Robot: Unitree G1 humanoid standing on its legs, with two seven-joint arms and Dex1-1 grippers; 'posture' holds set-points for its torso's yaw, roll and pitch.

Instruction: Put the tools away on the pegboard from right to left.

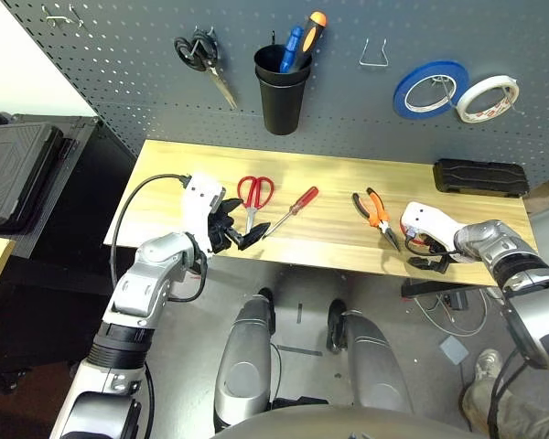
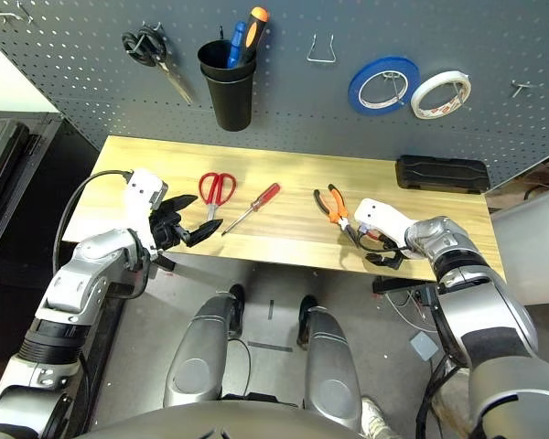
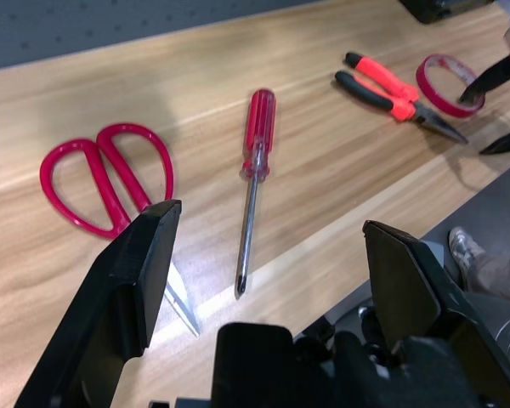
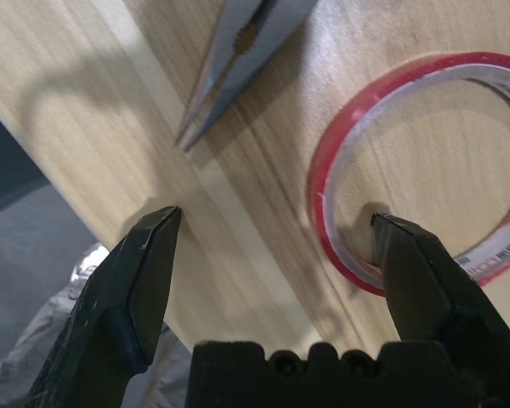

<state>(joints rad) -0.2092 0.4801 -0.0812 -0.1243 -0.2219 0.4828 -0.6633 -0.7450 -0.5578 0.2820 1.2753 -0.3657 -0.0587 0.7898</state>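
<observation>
A thin red tape ring (image 4: 325, 183) lies flat near the table's front right edge. My right gripper (image 4: 276, 225) stands open over it, one fingertip inside the ring and the other just inside the table edge. The orange-and-black pliers (image 1: 375, 212) lie just left of it. A red-handled screwdriver (image 1: 296, 206) and red-handled scissors (image 1: 253, 195) lie at centre left. My left gripper (image 1: 249, 236) hangs open at the front edge, just short of the scissors' blades, with nothing in it. The dark grey pegboard (image 1: 348, 110) rises behind the table.
On the pegboard hang black-handled scissors (image 1: 206, 57), a black cup (image 1: 282, 87) holding tools, an empty wire hook (image 1: 373, 55), a blue tape roll (image 1: 428, 89) and a white tape roll (image 1: 487, 99). A black case (image 1: 480, 176) sits at the table's back right.
</observation>
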